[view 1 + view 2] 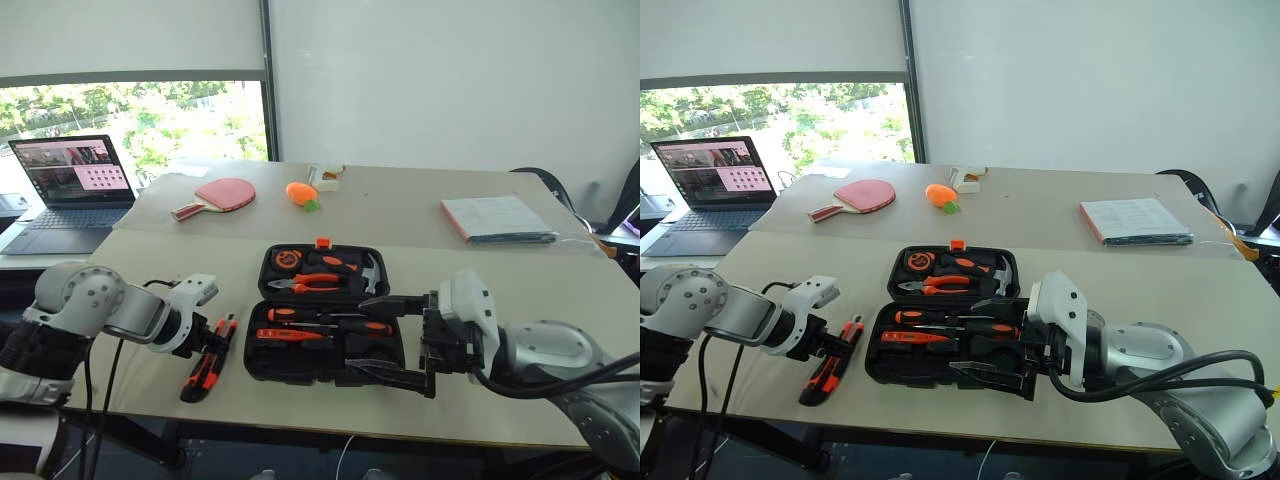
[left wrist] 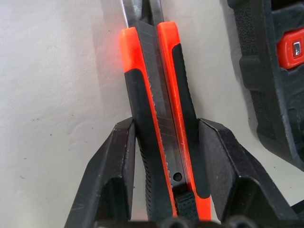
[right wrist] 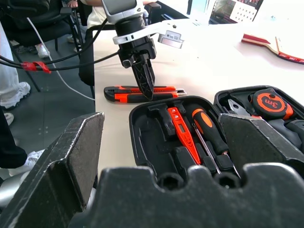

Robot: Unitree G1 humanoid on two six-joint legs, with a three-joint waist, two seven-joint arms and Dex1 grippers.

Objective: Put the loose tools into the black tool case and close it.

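The black tool case (image 1: 252, 345) lies open on the table, its lid (image 1: 268, 262) folded back flat. Two black-and-orange screwdrivers (image 1: 330, 320) and a slim orange screwdriver (image 1: 285, 336) lie in its near half. The black-and-orange utility knife (image 1: 205, 368) lies on the table just left of the case. My left gripper (image 2: 166, 128) points down over it, a finger (image 2: 114, 161) pressed against each long side, shut on the knife. My right gripper (image 1: 385, 338) hovers open over the case's near right part, pointing left, with nothing between its fingers.
Pliers (image 1: 310, 284), a hammer (image 1: 368, 272) and a tape measure (image 1: 288, 259) sit in the lid. Further back are a red paddle (image 1: 222, 193), an orange object (image 1: 300, 193), a stack of papers (image 1: 497, 218) and a laptop (image 1: 75, 185). The table's near edge runs just below the case.
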